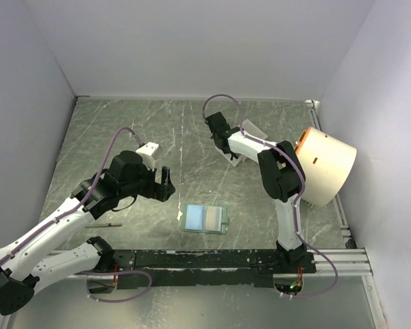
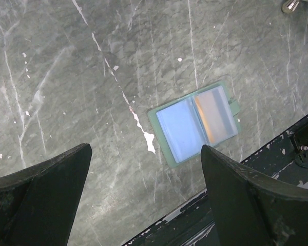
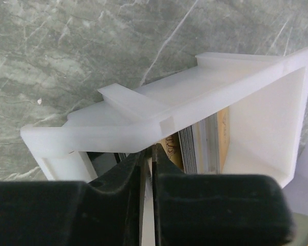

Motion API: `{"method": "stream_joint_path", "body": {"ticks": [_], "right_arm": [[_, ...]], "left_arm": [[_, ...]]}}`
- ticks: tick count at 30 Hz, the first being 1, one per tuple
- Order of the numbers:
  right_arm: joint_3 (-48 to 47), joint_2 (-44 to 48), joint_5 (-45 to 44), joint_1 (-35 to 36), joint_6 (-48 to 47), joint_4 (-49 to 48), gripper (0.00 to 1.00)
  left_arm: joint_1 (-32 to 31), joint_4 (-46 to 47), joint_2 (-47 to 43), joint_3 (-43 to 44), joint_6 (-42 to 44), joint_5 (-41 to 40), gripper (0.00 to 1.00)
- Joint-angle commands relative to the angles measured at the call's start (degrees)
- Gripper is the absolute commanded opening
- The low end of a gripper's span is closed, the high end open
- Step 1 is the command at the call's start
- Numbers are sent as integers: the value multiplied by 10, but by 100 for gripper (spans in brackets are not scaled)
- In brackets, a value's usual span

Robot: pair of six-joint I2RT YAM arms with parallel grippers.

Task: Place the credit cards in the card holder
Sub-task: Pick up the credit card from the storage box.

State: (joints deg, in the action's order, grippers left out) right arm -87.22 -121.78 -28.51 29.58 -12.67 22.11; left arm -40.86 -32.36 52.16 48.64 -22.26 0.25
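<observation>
The sage-green card holder (image 1: 205, 219) lies open on the table near the front; its pale blue inside shows in the left wrist view (image 2: 195, 123), with an orange card edge in its right pocket. My left gripper (image 1: 166, 185) is open and empty, hovering left of the holder (image 2: 146, 147). A stack of credit cards (image 3: 203, 143) stands on edge in the white tray (image 3: 195, 87). My right gripper (image 3: 148, 151) reaches into the tray (image 1: 250, 133). Its fingers are pressed together on a thin pale card edge beside the stack.
A large beige cone-shaped object with an orange rim (image 1: 325, 164) sits at the right, behind the right arm. A thin dark strip (image 1: 103, 225) lies on the table under the left arm. The black base rail (image 1: 212, 259) runs along the front edge.
</observation>
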Motion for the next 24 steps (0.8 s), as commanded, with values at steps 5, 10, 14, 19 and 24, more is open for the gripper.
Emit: {"method": "stream_joint_path", "body": {"ticks": [5, 10, 14, 19, 24], "right_arm": [[3, 27, -2, 0, 7, 15, 0], [-9, 41, -4, 2, 19, 50, 0], [-12, 66, -14, 4, 33, 66, 0], [-9, 106, -27, 16, 59, 86, 0], [0, 140, -53, 36, 89, 109, 0]], "left_arm": [[16, 19, 0, -4, 8, 29, 99], [19, 18, -4, -6, 6, 25, 99], [21, 19, -5, -6, 6, 28, 99], [24, 20, -3, -7, 4, 32, 99], [25, 25, 2, -11, -10, 26, 98]]}}
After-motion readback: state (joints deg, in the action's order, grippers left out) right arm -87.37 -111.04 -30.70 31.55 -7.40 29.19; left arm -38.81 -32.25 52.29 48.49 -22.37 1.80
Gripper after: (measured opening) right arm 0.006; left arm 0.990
